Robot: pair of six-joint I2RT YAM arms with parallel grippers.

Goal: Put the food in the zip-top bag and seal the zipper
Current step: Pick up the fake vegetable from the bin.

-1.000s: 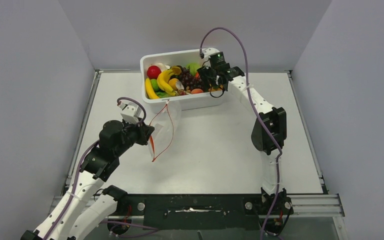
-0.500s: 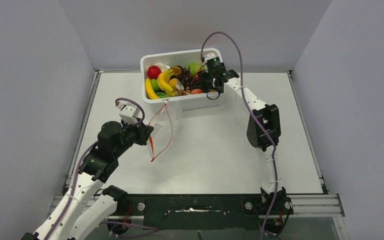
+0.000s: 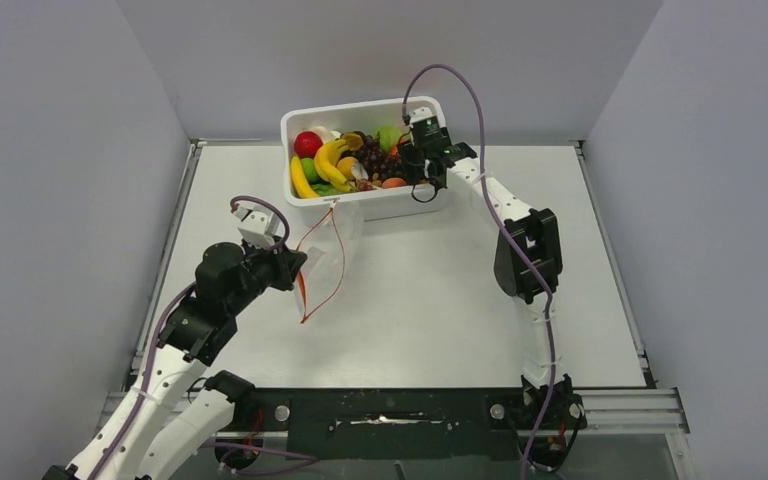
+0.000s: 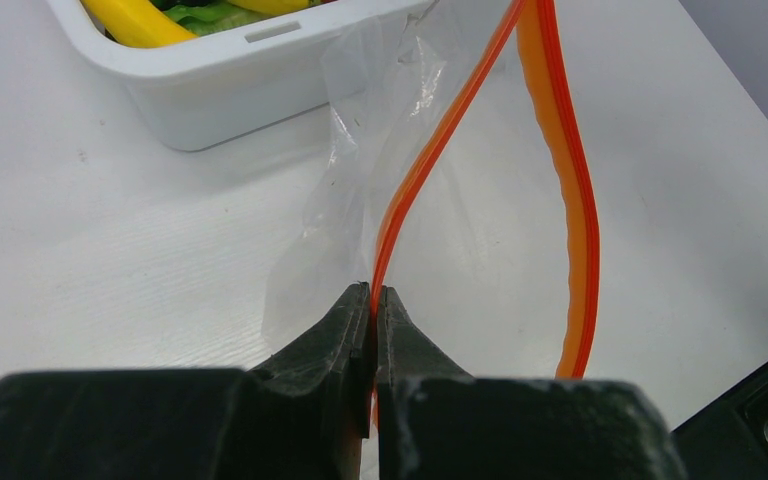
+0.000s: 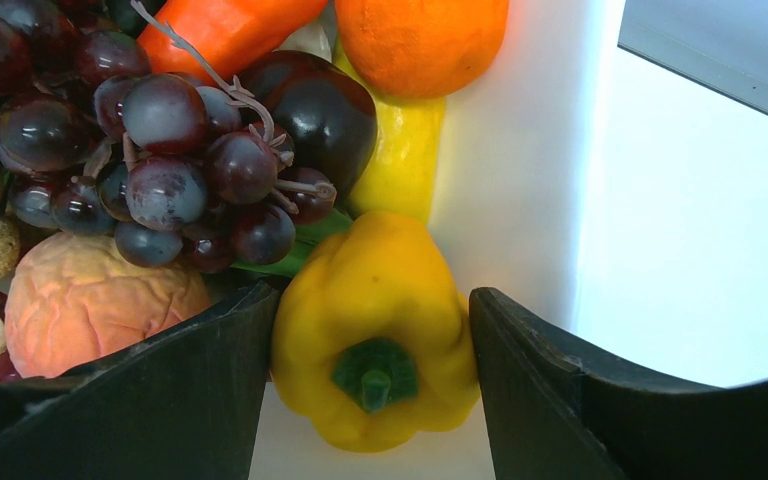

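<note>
Yellow pepper [image 5: 370, 340], one piece of the food, sat in the white tub [image 4: 220, 90] at its right end and hard against the tub wall. Its green stem faced your right wrist camera, so its long axis ran roughly along the gripper's line of approach. Your right gripper [image 5: 375, 295] straddled it, one finger at each broad flank and each meeting the pepper's outline. Whether the fingers were already pressing or only bracketing it could not be told from these views. The grapes [image 5: 180, 170] lay just beside the pepper on its left, close to the left finger. Your left gripper [image 4: 372, 300] was clenched on one lip of the zipper [image 4: 430, 160]. It held the zip-top bag [image 4: 360, 150] just in front of the tub's near wall, with the other lip bowed away and the mouth gaping. The right arm was plainly the nearer to the pepper. The bag mouth lay from it towards the left arm, on the near side of the tub. By that layout, a carry would probably go up over the near wall and leftward.
</note>
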